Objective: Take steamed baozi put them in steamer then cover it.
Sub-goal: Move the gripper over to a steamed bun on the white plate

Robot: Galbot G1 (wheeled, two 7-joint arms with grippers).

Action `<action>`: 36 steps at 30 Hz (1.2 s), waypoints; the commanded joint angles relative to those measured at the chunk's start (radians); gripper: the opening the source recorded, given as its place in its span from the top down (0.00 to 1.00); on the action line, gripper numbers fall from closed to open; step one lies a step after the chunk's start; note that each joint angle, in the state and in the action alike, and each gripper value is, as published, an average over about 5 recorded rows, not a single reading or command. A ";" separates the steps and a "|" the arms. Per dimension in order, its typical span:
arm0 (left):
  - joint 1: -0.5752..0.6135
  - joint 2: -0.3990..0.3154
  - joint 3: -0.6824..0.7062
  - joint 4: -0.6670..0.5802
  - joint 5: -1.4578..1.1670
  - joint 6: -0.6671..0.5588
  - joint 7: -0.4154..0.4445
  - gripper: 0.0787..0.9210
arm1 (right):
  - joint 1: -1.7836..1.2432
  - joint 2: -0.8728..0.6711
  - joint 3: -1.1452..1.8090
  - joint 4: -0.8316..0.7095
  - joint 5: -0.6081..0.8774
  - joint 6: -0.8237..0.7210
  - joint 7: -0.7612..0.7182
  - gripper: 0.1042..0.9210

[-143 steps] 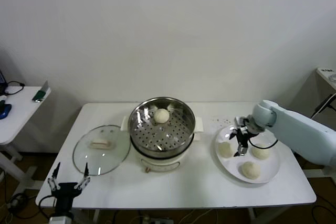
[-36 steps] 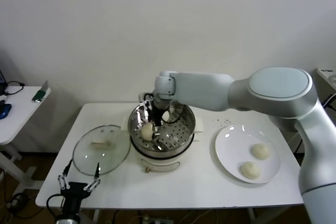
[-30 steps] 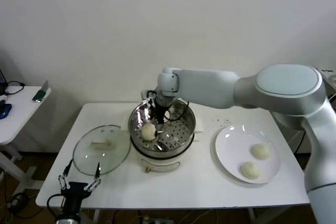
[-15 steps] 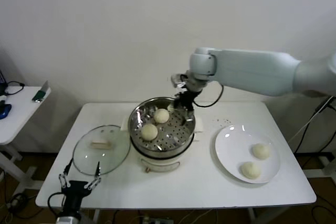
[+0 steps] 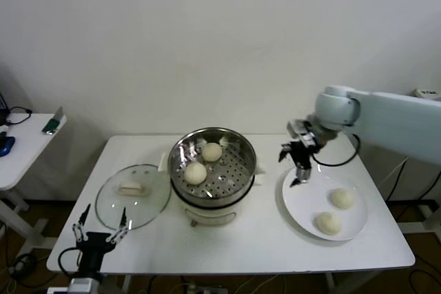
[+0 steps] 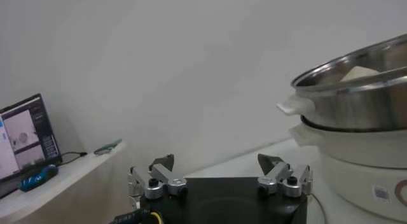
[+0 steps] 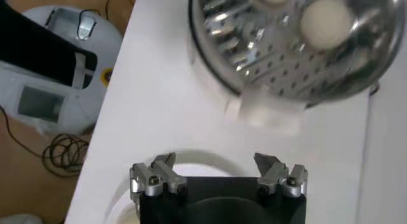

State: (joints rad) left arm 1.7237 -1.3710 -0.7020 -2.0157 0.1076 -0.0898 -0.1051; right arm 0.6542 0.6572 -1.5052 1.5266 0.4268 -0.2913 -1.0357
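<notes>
Right claw (image 5: 295, 166) hangs empty above plate (image 5: 303, 208), steamer (image 5: 213, 163) leftward.

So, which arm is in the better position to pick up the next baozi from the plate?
The right. Its open right gripper hangs over the plate edge, near the two remaining baozi. The left gripper waits raised at the table's near-left corner, far from them.

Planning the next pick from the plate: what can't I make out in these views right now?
- Baozi on the white plate: the right wrist view shows only a sliver of plate behind the open right gripper; both buns appear only in the head view.
- Steamer floor: the left wrist view sees it side-on; its wall hides the inside.
- Lid: absent from both wrist views.
- Left gripper: open, raised at the table's front edge, arm cut off.
</notes>
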 commanded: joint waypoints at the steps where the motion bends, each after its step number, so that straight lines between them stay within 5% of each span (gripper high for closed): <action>1: -0.005 -0.011 -0.006 -0.002 0.002 0.012 -0.004 0.12 | -0.330 -0.238 0.213 0.021 -0.253 0.019 -0.030 0.12; 13: 0.012 -0.028 -0.007 -0.004 -0.003 -0.010 0.018 0.12 | -0.575 -0.226 0.412 -0.121 -0.351 0.056 -0.052 0.12; 36: 0.034 -0.040 -0.004 0.035 0.023 -0.034 0.016 0.12 | -0.457 -0.009 0.250 -0.265 -0.299 0.064 -0.054 0.12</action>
State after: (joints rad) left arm 1.7553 -1.4090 -0.7064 -1.9884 0.1270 -0.1179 -0.0876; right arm 0.1811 0.5898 -1.2089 1.3057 0.1221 -0.2306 -1.0879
